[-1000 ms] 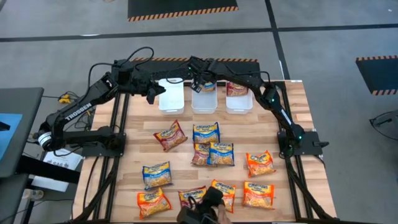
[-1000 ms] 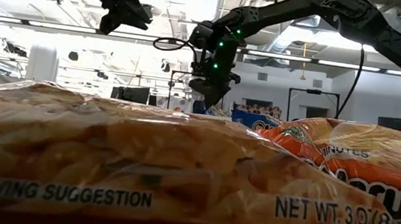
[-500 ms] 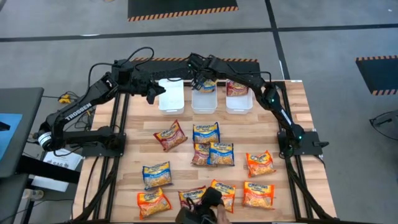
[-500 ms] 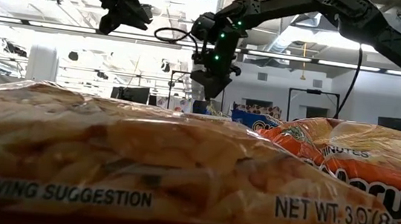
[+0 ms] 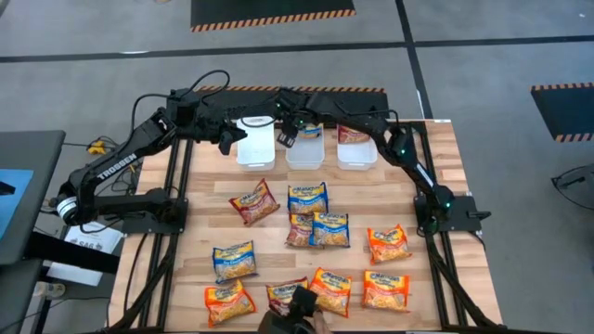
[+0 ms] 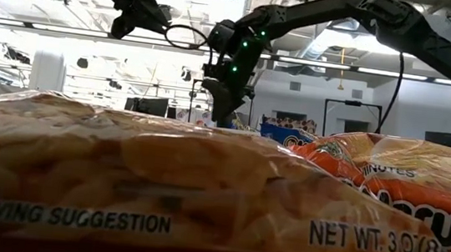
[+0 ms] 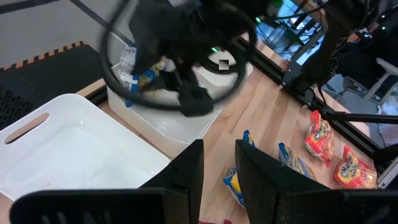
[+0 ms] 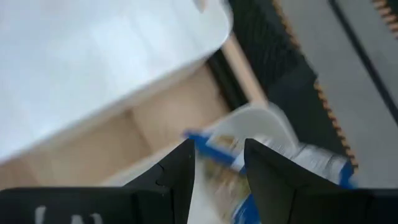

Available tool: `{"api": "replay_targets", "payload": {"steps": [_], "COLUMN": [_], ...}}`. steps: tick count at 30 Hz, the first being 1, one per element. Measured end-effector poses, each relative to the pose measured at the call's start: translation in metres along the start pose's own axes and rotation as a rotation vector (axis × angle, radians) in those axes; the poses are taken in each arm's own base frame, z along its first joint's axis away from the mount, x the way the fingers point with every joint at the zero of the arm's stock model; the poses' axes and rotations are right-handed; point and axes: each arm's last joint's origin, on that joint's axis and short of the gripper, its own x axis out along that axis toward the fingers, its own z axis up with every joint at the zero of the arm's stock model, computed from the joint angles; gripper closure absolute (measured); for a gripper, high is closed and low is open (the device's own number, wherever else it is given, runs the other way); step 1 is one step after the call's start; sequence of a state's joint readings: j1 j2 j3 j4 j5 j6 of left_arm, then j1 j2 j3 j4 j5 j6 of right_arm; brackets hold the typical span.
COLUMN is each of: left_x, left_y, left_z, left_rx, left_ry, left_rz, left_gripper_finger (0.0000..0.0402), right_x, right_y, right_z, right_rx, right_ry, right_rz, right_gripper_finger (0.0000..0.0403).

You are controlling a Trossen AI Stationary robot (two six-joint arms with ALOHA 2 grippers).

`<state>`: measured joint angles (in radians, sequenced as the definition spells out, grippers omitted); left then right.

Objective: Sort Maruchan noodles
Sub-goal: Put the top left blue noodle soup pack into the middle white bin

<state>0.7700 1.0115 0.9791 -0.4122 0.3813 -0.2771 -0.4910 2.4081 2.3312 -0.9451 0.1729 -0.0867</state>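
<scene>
Three white bins stand in a row at the table's far edge: left point(image 5: 255, 144), middle point(image 5: 306, 150), right point(image 5: 357, 150). A blue Maruchan packet point(image 5: 312, 130) lies in the middle bin and a dark red one point(image 5: 353, 133) in the right bin. Several orange, blue and dark red packets lie flat on the wood, among them a blue one point(image 5: 307, 197) and an orange one point(image 5: 388, 243). My right gripper point(image 5: 290, 135) hangs open over the middle bin's left rim, the blue packet point(image 8: 292, 155) just beyond its fingers. My left gripper point(image 5: 228, 141) hovers open, narrowly, beside the left bin point(image 7: 74, 149).
The packets lie scattered from the table's middle to its near edge. A dark object point(image 5: 299, 311) sits at the near edge among them. In the low view a dark red packet point(image 6: 159, 195) fills the foreground. Bare wood shows at the table's right side point(image 5: 445, 167).
My right gripper has swung from above the middle bin toward the table's left, to that bin's left rim, turning as it went. The blue packet stays in the middle bin.
</scene>
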Motion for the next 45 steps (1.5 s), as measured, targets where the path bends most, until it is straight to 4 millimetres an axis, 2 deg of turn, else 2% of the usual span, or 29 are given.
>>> {"api": "replay_targets", "payload": {"steps": [13, 20, 30, 34, 40, 42, 45], "left_x": [0.000, 0.000, 0.000, 0.000, 0.000, 0.000, 0.000], "left_y": [0.000, 0.000, 0.000, 0.000, 0.000, 0.000, 0.000], "left_z": [0.000, 0.000, 0.000, 0.000, 0.000, 0.000, 0.000], "left_rx": [0.000, 0.000, 0.000, 0.000, 0.000, -0.001, -0.018], "left_ry": [-0.001, -0.001, -0.001, -0.001, -0.001, -0.001, 0.000], "left_rz": [0.001, 0.002, 0.002, 0.002, 0.002, 0.002, 0.003], "left_gripper_finger": [0.0324, 0.0324, 0.0324, 0.0324, 0.0324, 0.0324, 0.0324], "right_x": [0.005, 0.006, 0.006, 0.005, 0.019, 0.027, 0.024], "right_y": [-0.014, -0.024, -0.029, -0.019, 0.006, 0.009, 0.008], "right_z": [-0.009, -0.017, -0.020, -0.017, -0.017, -0.022, -0.021], "right_rx": [0.018, 0.057, 0.060, 0.038, -0.022, -0.030, -0.042], "right_ry": [0.077, 0.143, 0.178, 0.153, 0.146, 0.186, 0.192], "right_rz": [0.057, 0.031, -0.019, 0.006, 0.080, 0.062, -0.016], "right_gripper_finger": [0.0240, 0.0240, 0.0240, 0.0239, 0.0239, 0.0239, 0.0240]}}
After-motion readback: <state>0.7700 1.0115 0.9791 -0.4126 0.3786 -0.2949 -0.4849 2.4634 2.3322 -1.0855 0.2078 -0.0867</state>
